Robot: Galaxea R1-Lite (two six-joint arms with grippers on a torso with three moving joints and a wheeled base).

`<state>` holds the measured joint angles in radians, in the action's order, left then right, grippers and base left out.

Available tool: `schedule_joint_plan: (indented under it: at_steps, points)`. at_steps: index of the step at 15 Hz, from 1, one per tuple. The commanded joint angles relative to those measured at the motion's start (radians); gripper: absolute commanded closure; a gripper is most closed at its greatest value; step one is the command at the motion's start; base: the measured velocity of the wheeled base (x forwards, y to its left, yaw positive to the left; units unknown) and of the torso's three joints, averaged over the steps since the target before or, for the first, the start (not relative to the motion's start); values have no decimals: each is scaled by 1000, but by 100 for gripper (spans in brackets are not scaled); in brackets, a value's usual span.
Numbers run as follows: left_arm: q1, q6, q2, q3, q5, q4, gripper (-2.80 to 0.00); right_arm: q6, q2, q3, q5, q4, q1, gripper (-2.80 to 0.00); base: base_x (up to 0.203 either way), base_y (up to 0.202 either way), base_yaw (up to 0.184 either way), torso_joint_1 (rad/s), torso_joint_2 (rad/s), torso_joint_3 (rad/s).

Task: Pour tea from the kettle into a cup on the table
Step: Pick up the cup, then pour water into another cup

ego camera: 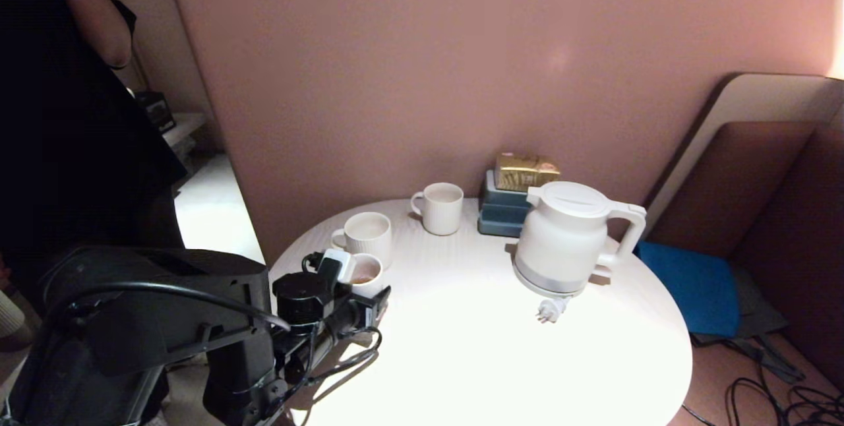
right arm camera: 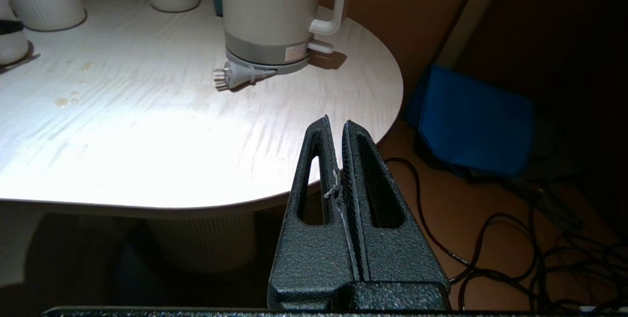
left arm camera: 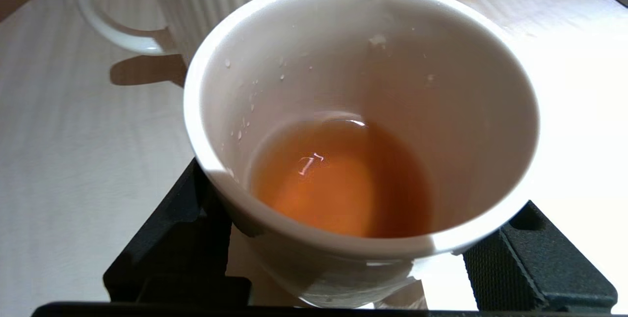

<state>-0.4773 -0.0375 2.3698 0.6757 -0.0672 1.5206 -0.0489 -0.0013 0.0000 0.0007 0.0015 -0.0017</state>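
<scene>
Left hand (left arm camera: 343,277) sat around the small cup (left arm camera: 360,111) at the counter's (ego camera: 475,347) left edge, fingers (left arm camera: 535,263) straddling it; whether they gripped, couldn't tell. Tea (left arm camera: 338,184) only covered the bottom. Kettle (ego camera: 567,238) stood well apart, unplugged. Right hand (right arm camera: 338,125) was clamped shut, empty, off the counter. Best bet: squeeze squarely, keep the cup upright.

Reddish-brown tea (left arm camera: 338,189) in a plain white cup (left arm camera: 363,62); white kettle (ego camera: 564,238), grey-banded; ribbed white mugs (ego camera: 368,235); blue cushion (ego camera: 692,281).

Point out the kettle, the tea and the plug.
kettle (ego camera: 560,241), head view, white body.
tea (left arm camera: 338,179), left wrist view, liquid surface in the cup.
plug (right arm camera: 230,75), right wrist view, grey plug body.
</scene>
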Motion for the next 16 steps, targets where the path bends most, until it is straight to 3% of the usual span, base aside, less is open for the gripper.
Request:
schedule_joint_plan:
  at_steps: [1, 7, 9, 12, 16]
  points:
    - [0, -1, -4, -5, 0, 13, 0, -2, 1, 0, 1, 0, 0, 0, 0, 0, 0, 0, 0, 0]
    - [5, 1, -118, -140, -1, 13, 0, 0, 1, -1, 2, 0, 0, 0, 0, 0, 0, 0, 0, 0]
    - [54, 35, -177, -151, 0, 5, 0, 14, 1, -1, 1, -1, 0, 0, 0, 0, 0, 0, 0, 0]
    - [123, 118, -233, -51, 1, -113, 0, 55, 1, 0, -7, -3, 0, 0, 0, 0, 0, 0, 0, 0]
    - [199, 142, -296, 156, 1, -361, 0, 54, 1, -1, -8, -3, 0, 0, 0, 0, 0, 0, 0, 0]
